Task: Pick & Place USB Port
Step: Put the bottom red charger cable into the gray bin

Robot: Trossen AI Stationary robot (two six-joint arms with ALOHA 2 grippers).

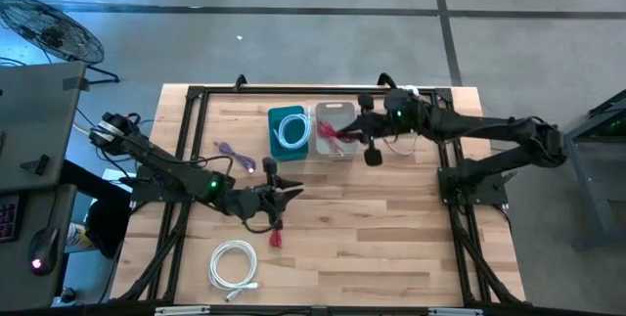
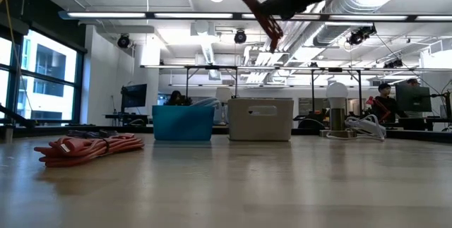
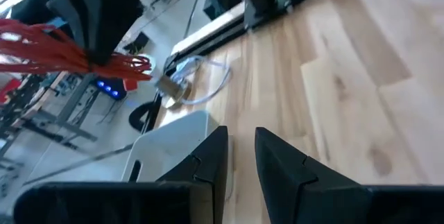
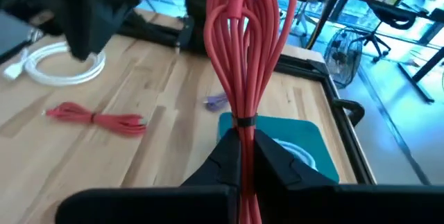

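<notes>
1. The right claw (image 1: 344, 132) hangs above the grey bin (image 1: 335, 116), at about 12 o'clock on the desk (image 1: 391, 238), its fingers clamped on a bundled red cable (image 4: 244, 64).
2. In the right wrist view that cable stands up from between the fingers as a long loop tied near its base; in the low view it dangles high over the bins.
3. The teal bin (image 1: 288, 130) sits just off the grey bin on its 9 o'clock side and holds a coiled white cable (image 1: 291, 131).
4. The left claw (image 1: 284, 196) hovers near the desk's centre, fingers close together with a narrow gap and nothing between them.
5. A second red cable (image 1: 277, 237) lies on the desk just at 6 o'clock of the left claw.
6. A white coil (image 1: 233, 263) rests toward 7 o'clock, and a purple cable (image 1: 235, 154) lies at 9 o'clock of the teal bin.
</notes>
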